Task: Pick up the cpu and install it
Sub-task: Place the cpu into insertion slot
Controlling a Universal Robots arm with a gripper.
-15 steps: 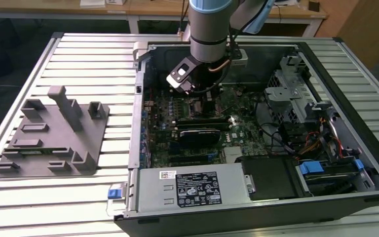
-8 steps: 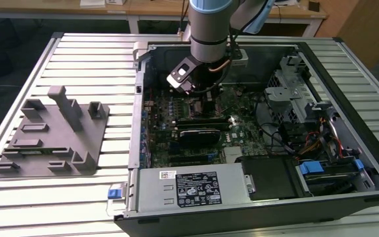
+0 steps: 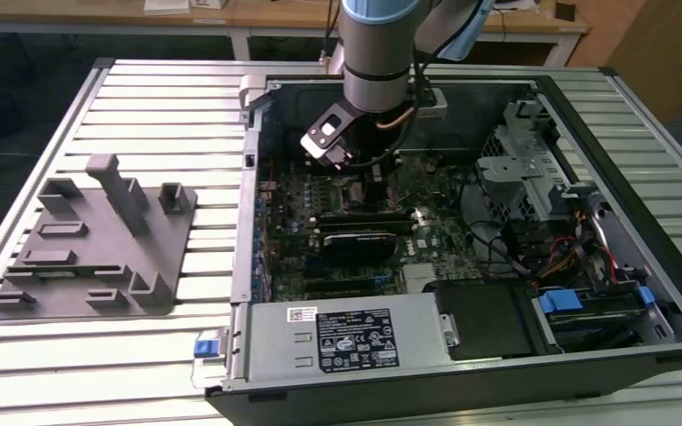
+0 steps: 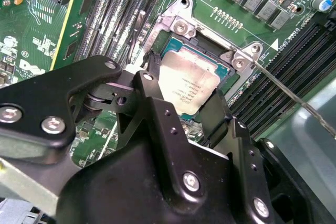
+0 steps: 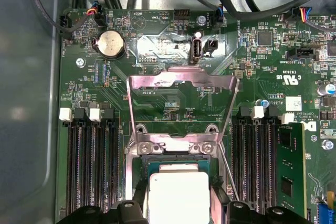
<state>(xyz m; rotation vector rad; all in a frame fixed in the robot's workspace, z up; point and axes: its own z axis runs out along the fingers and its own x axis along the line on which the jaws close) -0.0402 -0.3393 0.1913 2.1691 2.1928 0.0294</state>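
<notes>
Claw (image 4: pixel 184 88) (image 5: pixel 179 204) up close in both wrist views, with two black fingers (image 4: pixel 150 77) clamped on opposite edges of the cpu (image 4: pixel 188 83) (image 5: pixel 178 192), so it's grasping the chip. cpu lies flat, silver top up, right over the socket (image 4: pixel 176 50) on the motherboard (image 5: pixel 262 82); the chip's own teal circuit board shows around its silver top. Can't tell whether it's fully seated or just above the contacts.

Load plate (image 5: pixel 181 80) stands upright on its hinge, open, clear of the chip. Thin wire lever (image 4: pixel 294 95) angles out to one side of the socket. Memory slots (image 5: pixel 92 166) run along both sides of the socket, with one stick (image 5: pixel 290 166) fitted. Coin battery (image 5: pixel 111 43) sits beyond the load plate.

Exterior view: arm (image 3: pixel 371 53) reaches straight down into the open PC case (image 3: pixel 436 390), which lies on its side on the slatted desk (image 3: pixel 163 98). Grey tray (image 3: pixel 92 240) with upright posts sits on the desk at the exterior view's left — well apart from the case.
</notes>
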